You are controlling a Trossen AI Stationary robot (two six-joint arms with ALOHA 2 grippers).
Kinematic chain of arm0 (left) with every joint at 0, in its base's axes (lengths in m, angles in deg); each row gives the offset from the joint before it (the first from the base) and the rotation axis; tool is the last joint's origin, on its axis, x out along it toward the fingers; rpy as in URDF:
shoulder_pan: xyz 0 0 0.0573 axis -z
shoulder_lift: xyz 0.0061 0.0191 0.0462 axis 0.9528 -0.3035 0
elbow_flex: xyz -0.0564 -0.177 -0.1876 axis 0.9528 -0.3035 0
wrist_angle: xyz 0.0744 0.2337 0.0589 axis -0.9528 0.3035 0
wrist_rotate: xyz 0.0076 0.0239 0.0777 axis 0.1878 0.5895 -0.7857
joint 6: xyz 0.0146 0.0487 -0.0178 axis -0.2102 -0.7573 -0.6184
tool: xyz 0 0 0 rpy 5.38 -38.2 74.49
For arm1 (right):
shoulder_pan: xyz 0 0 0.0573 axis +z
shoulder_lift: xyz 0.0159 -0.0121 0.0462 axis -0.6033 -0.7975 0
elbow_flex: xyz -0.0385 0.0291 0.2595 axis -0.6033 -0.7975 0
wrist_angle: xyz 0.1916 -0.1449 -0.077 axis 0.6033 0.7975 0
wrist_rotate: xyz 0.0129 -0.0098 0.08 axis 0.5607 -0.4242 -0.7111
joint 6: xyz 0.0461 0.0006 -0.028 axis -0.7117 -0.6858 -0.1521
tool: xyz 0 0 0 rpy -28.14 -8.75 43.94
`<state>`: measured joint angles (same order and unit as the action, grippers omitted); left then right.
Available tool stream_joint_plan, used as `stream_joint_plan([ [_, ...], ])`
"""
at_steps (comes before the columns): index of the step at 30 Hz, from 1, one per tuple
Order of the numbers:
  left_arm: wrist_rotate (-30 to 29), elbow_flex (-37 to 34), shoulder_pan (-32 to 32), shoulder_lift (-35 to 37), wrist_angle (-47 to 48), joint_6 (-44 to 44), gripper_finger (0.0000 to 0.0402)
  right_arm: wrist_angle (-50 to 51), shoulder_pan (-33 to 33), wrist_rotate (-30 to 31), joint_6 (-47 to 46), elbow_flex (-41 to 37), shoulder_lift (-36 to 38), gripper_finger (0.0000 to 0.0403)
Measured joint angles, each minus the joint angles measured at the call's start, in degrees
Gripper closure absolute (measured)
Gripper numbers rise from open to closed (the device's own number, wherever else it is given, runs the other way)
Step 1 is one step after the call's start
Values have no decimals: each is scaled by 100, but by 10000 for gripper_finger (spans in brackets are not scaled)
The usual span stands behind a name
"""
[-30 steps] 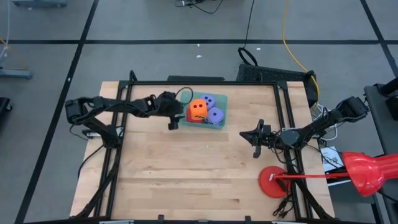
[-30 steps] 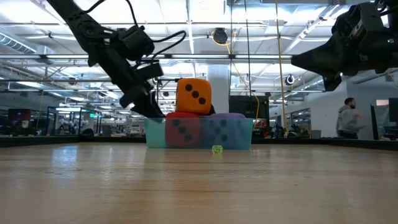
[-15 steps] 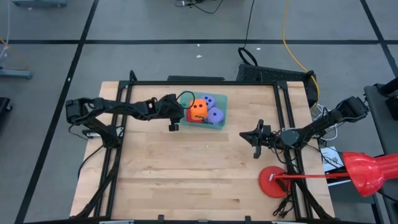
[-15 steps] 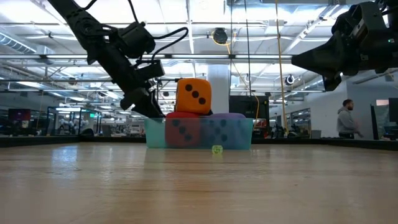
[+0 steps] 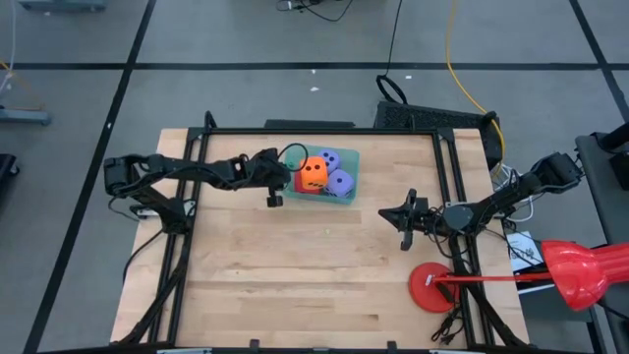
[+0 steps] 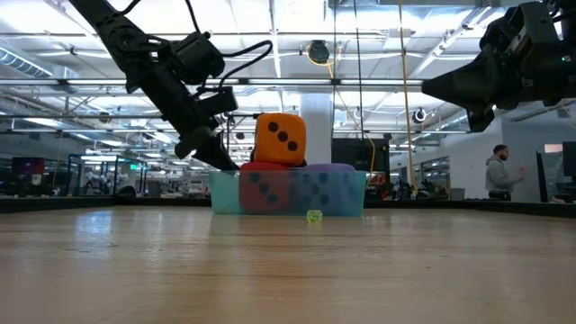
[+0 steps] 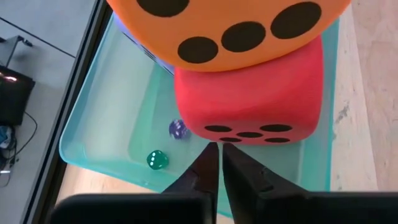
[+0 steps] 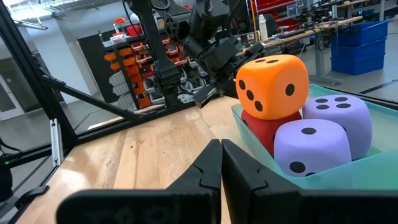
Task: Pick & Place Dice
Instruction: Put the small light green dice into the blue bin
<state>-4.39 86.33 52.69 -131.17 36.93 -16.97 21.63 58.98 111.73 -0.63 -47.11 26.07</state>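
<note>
A teal tray (image 5: 347, 194) stands at the table's far middle. In it an orange die (image 5: 314, 173) sits on top of a red die (image 7: 249, 106). Two purple-blue dice (image 5: 341, 182) (image 5: 330, 157) lie beside them in the tray. My left gripper (image 7: 217, 152) reaches slanting down over the tray's left rim. It is shut, with its tips at the red die's lower edge. My right gripper (image 5: 401, 218) hangs shut above bare wood at the right, away from the tray. My left gripper has its shut fingertips (image 7: 211, 149) right at the lower edge of the red die's five-pip face (image 7: 245, 132), coming slanting down from the table's left. Whether they touch the die, I cannot tell.
Two tiny dice, green (image 7: 157, 160) and purple (image 7: 177, 129), lie on the tray floor. Another tiny green die (image 5: 328, 233) lies on the wood in front of the tray. A red lamp with a round base is at the near right. A black frame (image 5: 324, 131) borders the table.
My left gripper has turned a little at the tray's left rim, and its fingers have closed together. The dice and the tray have stayed where they were.
</note>
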Motion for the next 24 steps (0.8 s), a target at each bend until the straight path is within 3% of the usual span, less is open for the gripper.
stream_joint_plan([
  [6,-58,-6,11,99,-26,43,362,0,0,-8,1,1,0,399],
  [13,-287,-7,184,1242,-291,503,362,0,1,-142,8,0,0,399],
  [16,205,-7,260,1808,-525,789,362,1,0,-139,26,0,0,399],
  [19,1178,-4,337,2162,-709,1206,362,1,0,-137,42,1,0,399],
  [22,1959,0,530,2191,-789,1445,362,0,0,-136,43,1,0,399],
  [24,2063,0,760,2074,-746,1490,362,2,0,-131,22,0,0,399],
])
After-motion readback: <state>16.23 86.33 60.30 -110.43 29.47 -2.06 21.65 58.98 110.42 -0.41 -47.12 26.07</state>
